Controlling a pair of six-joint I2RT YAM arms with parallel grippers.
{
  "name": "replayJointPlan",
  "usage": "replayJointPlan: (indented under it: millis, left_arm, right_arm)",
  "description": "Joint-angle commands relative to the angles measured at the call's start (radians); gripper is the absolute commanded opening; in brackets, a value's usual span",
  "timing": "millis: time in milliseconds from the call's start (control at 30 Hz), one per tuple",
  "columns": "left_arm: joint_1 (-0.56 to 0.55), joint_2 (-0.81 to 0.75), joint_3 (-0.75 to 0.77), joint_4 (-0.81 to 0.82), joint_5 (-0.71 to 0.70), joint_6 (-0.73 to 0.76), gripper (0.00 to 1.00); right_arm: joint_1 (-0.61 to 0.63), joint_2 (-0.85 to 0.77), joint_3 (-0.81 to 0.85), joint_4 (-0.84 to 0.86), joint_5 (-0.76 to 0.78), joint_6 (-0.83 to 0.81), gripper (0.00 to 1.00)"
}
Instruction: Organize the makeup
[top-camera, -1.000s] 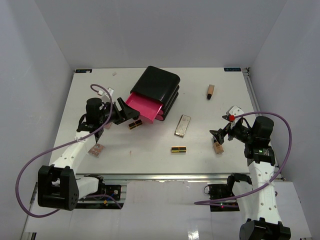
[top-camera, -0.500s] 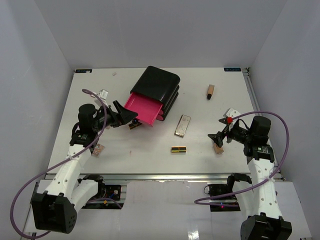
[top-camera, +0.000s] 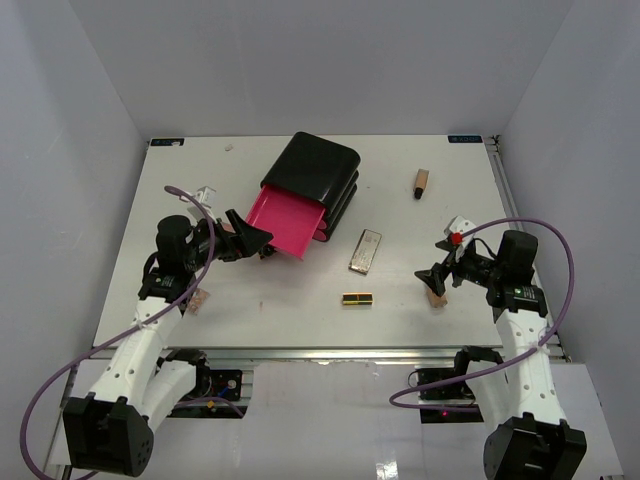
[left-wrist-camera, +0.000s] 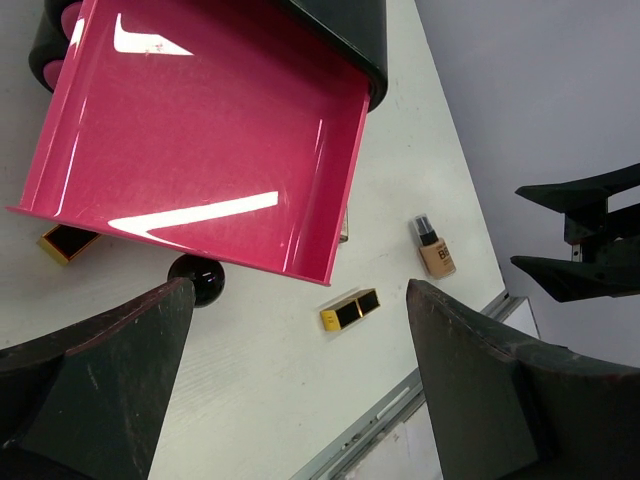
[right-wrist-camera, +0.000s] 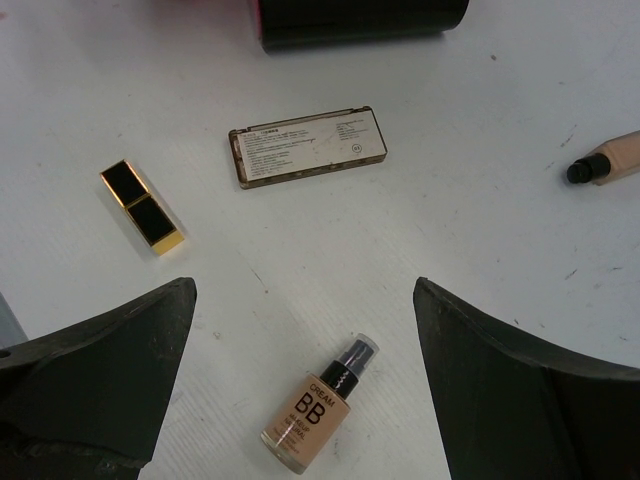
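My left gripper (top-camera: 252, 240) is open and empty, just left of the open pink drawer (top-camera: 288, 222); in the left wrist view (left-wrist-camera: 298, 290) it hovers over the drawer's front edge (left-wrist-camera: 200, 150). One black-and-gold lipstick (left-wrist-camera: 65, 243) lies half under that drawer. Another lipstick (top-camera: 357, 298) (left-wrist-camera: 350, 309) (right-wrist-camera: 142, 205) lies mid-table. My right gripper (top-camera: 432, 276) (right-wrist-camera: 304, 285) is open above the tan BB bottle (top-camera: 436, 296) (right-wrist-camera: 318, 408). The beige palette (top-camera: 365, 250) (right-wrist-camera: 306, 146) lies flat. A tan tube (top-camera: 421, 183) (right-wrist-camera: 610, 157) lies far right. A pinkish piece (top-camera: 197, 299) lies near left.
The black box (top-camera: 315, 172) stands at the back centre with its drawer pulled out toward the left arm. A round black object (left-wrist-camera: 195, 278) sits under the drawer's front. The table's near rail (top-camera: 320, 352) runs along the front.
The left arm has shifted slightly back and leftward; its gripper now covers the lipstick by the drawer. The right gripper has shifted slightly left over the BB bottle.
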Motion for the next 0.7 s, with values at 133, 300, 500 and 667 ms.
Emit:
replayJointPlan:
  millis: [133,300,500,667]
  left_arm:
    - [0.001,-0.037,-0.017,0.017,-0.017,0.028,0.98]
    - [0.002,-0.056,-0.022,0.024,-0.027,0.028,0.98]
    - [0.001,-0.072,-0.025,0.035,-0.028,0.031,0.98]
    - [0.002,-0.095,-0.036,0.059,-0.015,0.028,0.98]
  right_arm:
    - [-0.005,0.016,0.014,-0.002,-0.005,-0.017,0.96]
    - [-0.007,0.018,0.014,-0.002,0.002,-0.02,0.96]
    - [-0.006,0.024,0.024,-0.007,0.043,-0.013,0.96]
    - [-0.005,0.071,0.102,-0.118,0.11,-0.068,0.96]
